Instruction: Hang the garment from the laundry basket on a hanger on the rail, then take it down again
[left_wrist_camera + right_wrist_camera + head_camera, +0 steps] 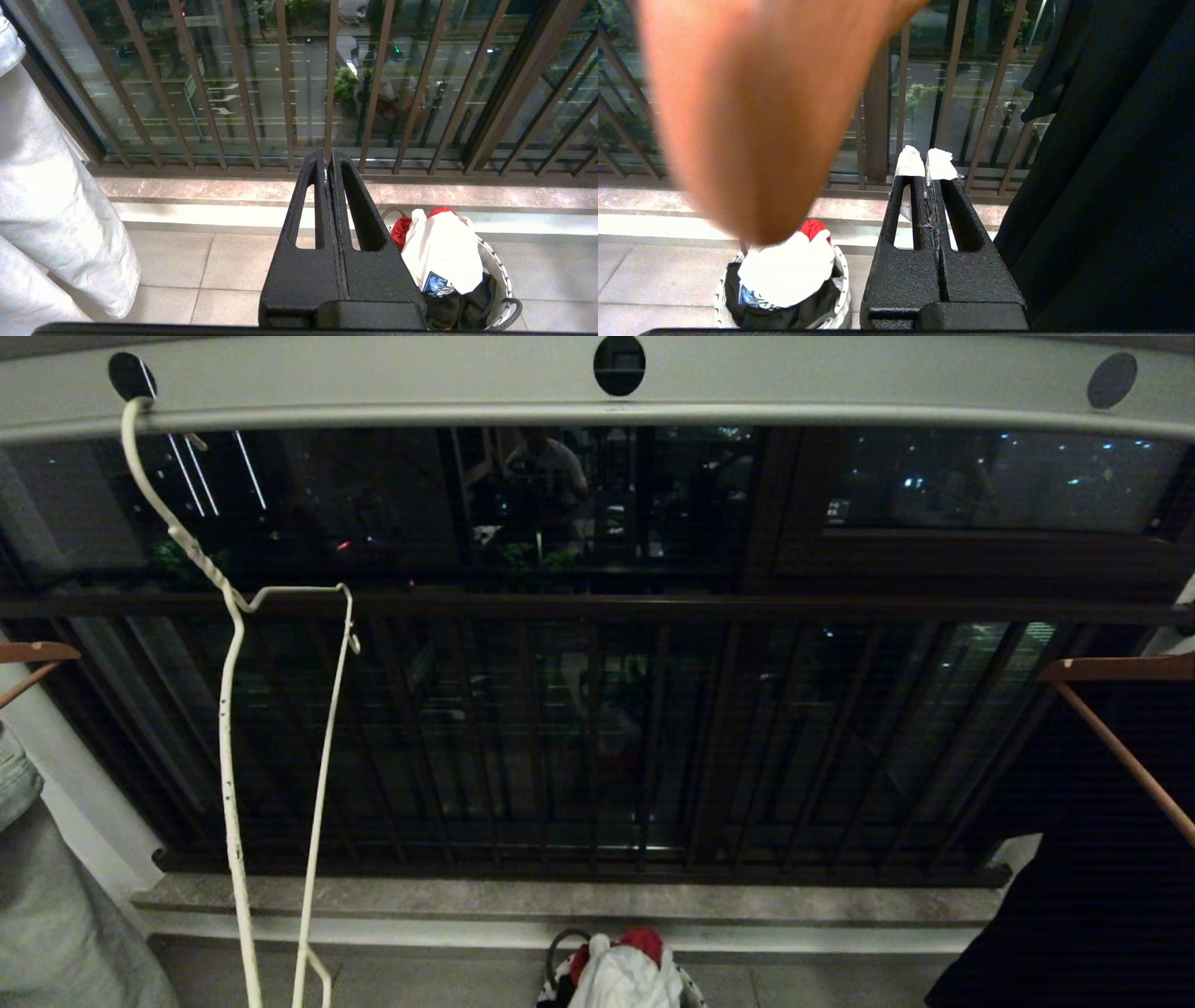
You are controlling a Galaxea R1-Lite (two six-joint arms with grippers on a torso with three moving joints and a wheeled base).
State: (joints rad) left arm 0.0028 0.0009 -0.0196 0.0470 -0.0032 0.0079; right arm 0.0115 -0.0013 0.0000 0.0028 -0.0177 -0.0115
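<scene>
Nothing is begun, as I judge it: the white T-shirt with a dark blue print (444,254) lies heaped in the small round patterned-rim basket (496,266) at the bottom centre of the head view, on the pale tiled floor (196,266) before a brown barred window railing (289,93). The thin white wire hanger (229,728) hangs empty from the pale grey holed rail (597,411), upper left. The left pincer (331,161) and right pincer (925,161) are both pressed together, empty; next, one must spread and descend to the shirt.

Left pincer (330,161) closed, black fingers pressed flat together, holding nothing, pointing forward and slightly down. Right pincer (925,163) closed too, white-wrapped fingertips (909,163) touching, empty, same pose. Neither arm shows in head view.
</scene>
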